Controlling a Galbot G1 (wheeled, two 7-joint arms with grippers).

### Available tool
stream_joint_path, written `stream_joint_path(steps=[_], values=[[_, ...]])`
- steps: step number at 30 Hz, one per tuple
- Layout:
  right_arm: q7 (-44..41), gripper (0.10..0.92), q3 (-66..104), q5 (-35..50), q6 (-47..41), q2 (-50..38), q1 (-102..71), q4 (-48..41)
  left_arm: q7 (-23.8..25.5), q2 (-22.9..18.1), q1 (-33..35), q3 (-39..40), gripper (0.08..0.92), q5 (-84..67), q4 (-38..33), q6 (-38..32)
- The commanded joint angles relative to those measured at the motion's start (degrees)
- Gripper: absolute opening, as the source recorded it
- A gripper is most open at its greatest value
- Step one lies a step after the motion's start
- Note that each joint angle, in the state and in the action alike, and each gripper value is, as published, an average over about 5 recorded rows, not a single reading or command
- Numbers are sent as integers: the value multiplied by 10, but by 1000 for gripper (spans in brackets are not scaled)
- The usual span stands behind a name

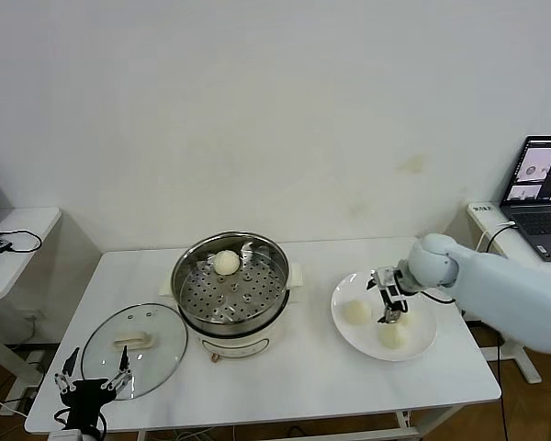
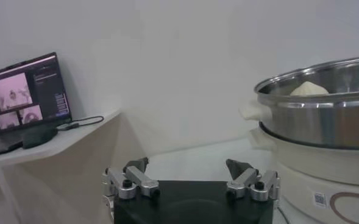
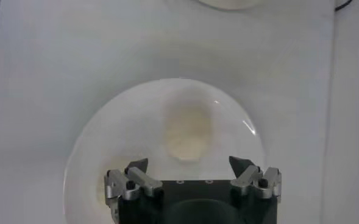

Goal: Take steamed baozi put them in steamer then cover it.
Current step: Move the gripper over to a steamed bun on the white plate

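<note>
Right end effector (image 1: 391, 308), fingers spread, above plated baozi (image 3: 187, 131)

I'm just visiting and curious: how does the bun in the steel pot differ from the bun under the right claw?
The pot bun sits on the perforated tray inside the steamer; the plate bun lies on the flat white plate.
The pot bun is alone in there; the plate bun has a neighbour.
The open right gripper hangs just above the plate bun; no gripper is near the pot bun.
Both are round, smooth and cream-white.
</note>
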Motion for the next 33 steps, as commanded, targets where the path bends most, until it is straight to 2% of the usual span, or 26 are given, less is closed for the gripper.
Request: stream_joint_path(steps=[1, 17, 33], values=[[6, 819, 12, -16, -1, 32, -37, -32, 0, 0, -1, -1, 823, -1, 2, 0], [17, 757, 26, -44, 1, 71, -48, -80, -1, -2, 1, -5, 823, -2, 5, -2], [14, 620, 29, -45, -4, 71, -41, -77, -2, -3, -1, -3, 823, -2, 6, -2]])
